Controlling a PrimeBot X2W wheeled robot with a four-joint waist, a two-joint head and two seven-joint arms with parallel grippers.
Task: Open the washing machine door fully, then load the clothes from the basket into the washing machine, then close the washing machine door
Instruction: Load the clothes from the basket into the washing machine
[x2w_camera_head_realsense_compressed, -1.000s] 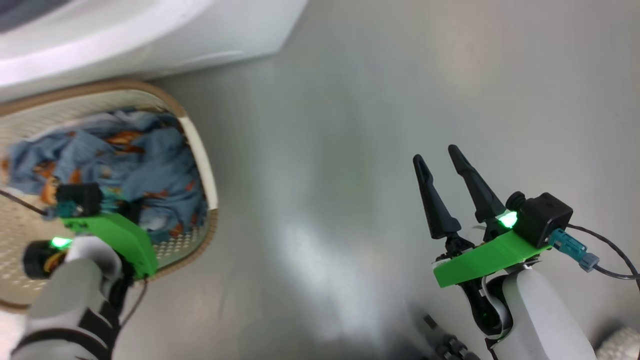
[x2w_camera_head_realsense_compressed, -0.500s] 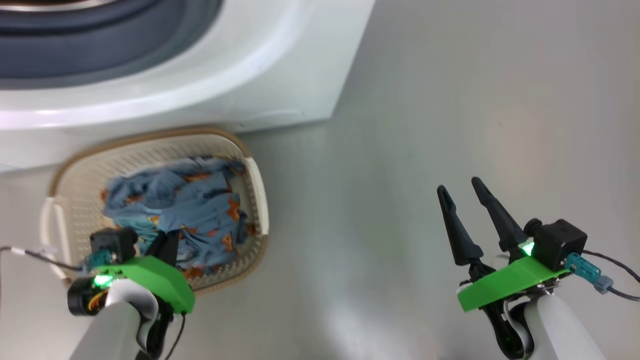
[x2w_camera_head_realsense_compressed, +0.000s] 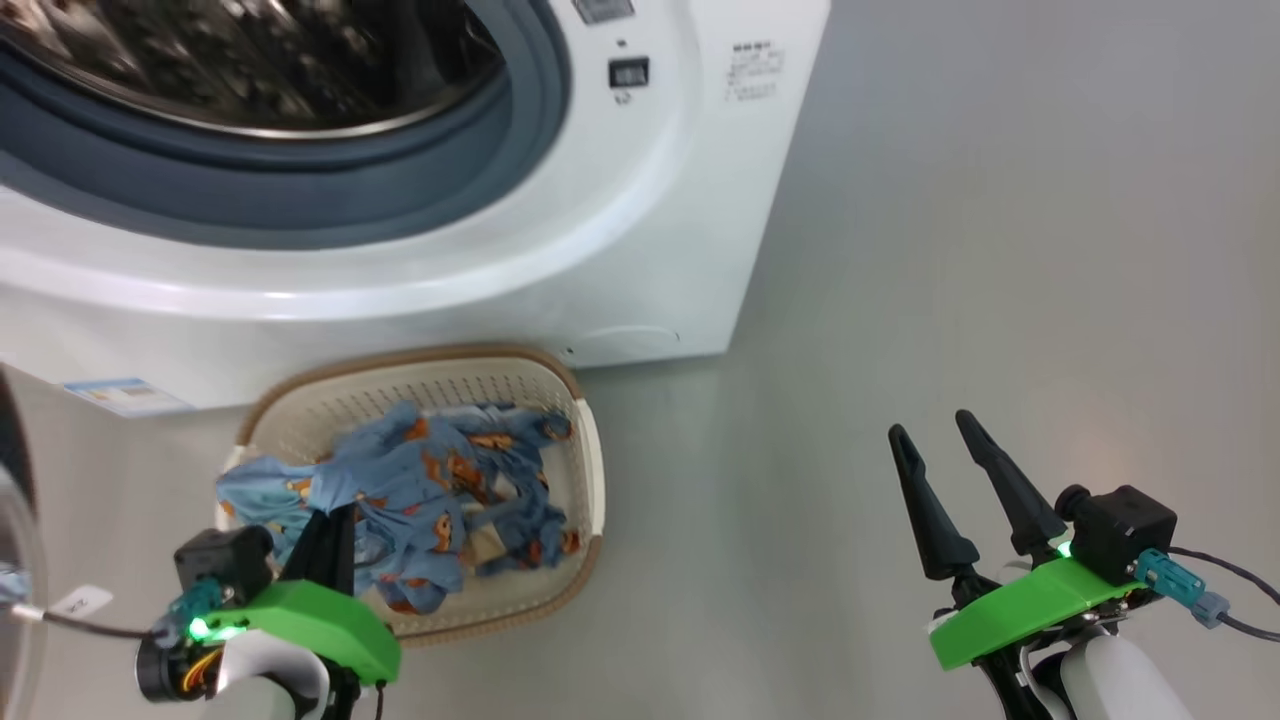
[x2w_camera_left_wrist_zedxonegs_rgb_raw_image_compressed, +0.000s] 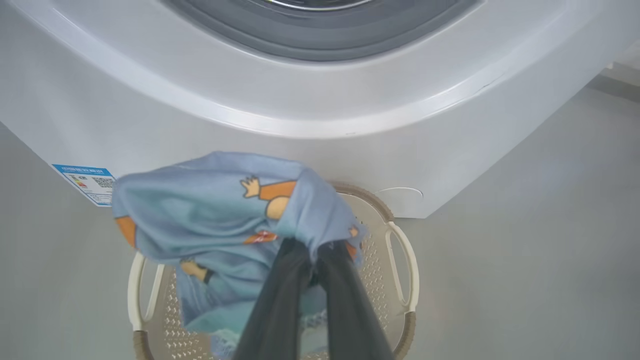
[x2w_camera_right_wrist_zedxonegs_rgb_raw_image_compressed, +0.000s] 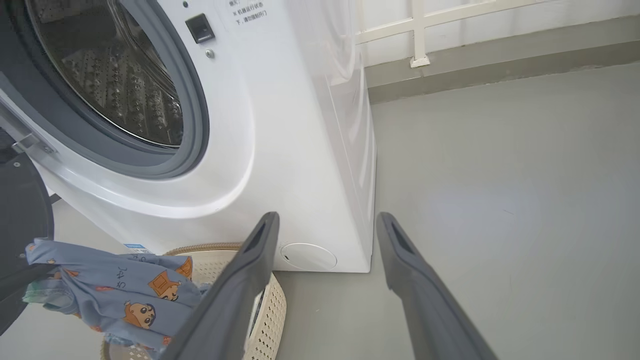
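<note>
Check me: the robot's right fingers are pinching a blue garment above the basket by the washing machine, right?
No: the left fingers pinch the blue garment above the basket, as the left wrist view shows. The rest is right.

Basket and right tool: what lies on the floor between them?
The stretch is bare: in the head view, plain grey floor separates the basket from the open right tool.

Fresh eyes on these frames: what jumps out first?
The washing machine stands open at top left of the head view, steel drum exposed. Below it, the left gripper is shut on a light blue cartoon-print garment above the basket. The right gripper hangs open over grey floor.
</note>
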